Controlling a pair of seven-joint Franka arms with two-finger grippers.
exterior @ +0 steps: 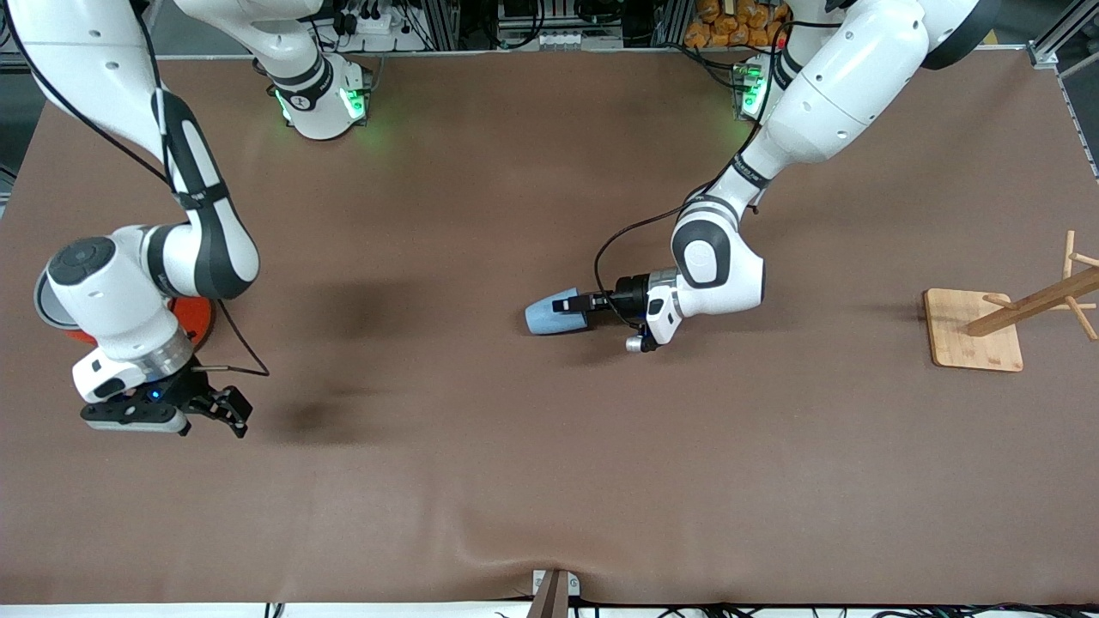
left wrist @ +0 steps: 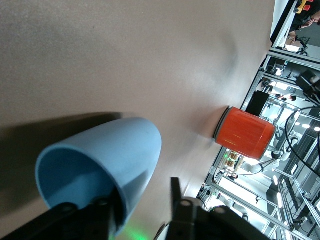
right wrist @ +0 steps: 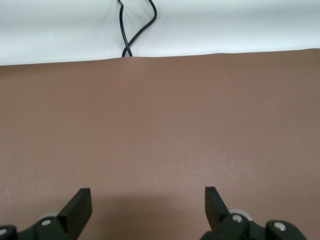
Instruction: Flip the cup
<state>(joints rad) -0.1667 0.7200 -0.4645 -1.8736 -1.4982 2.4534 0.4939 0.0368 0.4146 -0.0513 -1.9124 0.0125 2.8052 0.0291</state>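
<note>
The light-blue cup (exterior: pixel 549 318) lies on its side near the middle of the brown table, its mouth turned toward my left gripper (exterior: pixel 573 311). In the left wrist view the cup (left wrist: pixel 100 165) shows its darker inside. My left gripper (left wrist: pixel 142 196) straddles the rim wall: one finger sits at the mouth, the other finger (left wrist: pixel 175 197) is outside the wall with table showing between them. It is about half open and closing. My right gripper (exterior: pixel 215 410) hangs open over bare table at the right arm's end, and the right wrist view shows nothing between that gripper's (right wrist: pixel 147 200) fingers.
An orange can (left wrist: pixel 245 132) stands at the right arm's end of the table, mostly hidden under the right arm (exterior: pixel 193 319). A wooden rack on a square base (exterior: pixel 974 330) stands at the left arm's end.
</note>
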